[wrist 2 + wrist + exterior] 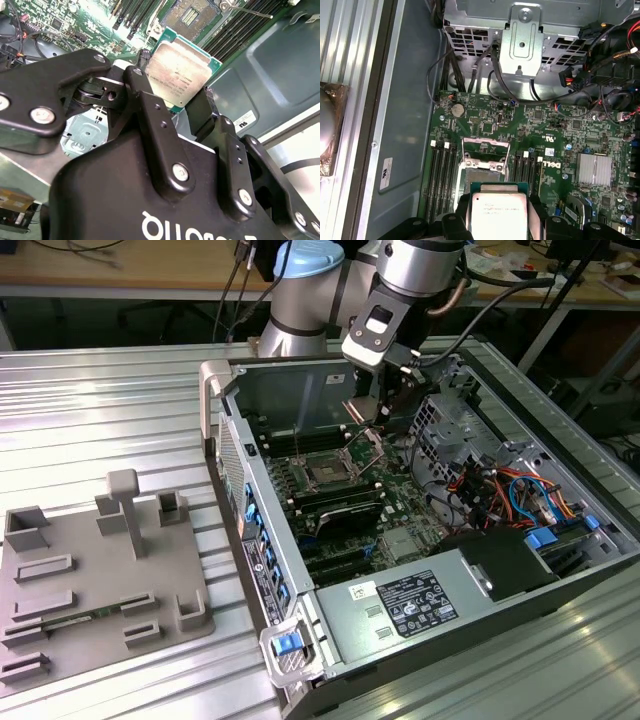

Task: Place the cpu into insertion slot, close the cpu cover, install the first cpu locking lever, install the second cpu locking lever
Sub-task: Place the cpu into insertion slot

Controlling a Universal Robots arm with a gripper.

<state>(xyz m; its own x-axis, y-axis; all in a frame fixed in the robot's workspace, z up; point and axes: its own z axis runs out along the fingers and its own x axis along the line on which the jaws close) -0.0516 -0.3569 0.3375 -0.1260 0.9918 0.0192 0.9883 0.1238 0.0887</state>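
- Claw (172, 89) pinching the chip (179, 74) by two opposite edges, metal top towards the camera in both wrist views.
- Chip held in the air above the green board, near the socket (481, 176).
- Socket bare, cover (485, 150) swung up.
- Open computer case (300, 380) lying on the ribbed surface (120, 410).

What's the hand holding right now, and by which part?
The hand holds the chip, pinched by two opposite edges, not yet in the socket.
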